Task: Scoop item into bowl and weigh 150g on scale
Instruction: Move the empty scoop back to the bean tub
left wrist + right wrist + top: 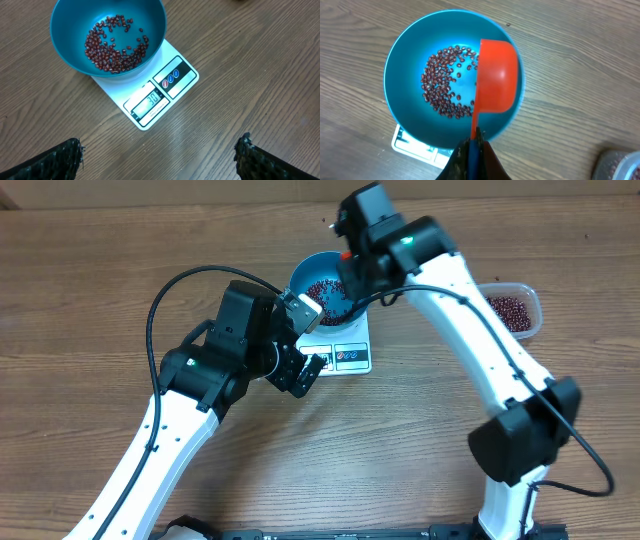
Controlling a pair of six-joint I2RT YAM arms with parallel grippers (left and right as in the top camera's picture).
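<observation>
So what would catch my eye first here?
Probably the bright blue bowl mid-table, sitting on a small white scale, with dark red-brown beans scattered in its bottom. Right above it, the right pincer holds an orange-red scoop tipped over the bowl.

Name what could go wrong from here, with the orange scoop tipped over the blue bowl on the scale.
1. The orange-red plastic scoop, gripped in the right hand, hangs over one side of the round blue bowl, right at its rim. Any last dark red-brown beans could drop onto the wooden table.
2. The bowl overhangs the flat white digital scale, so a knock from the scoop might shift it and spoil the reading.
</observation>
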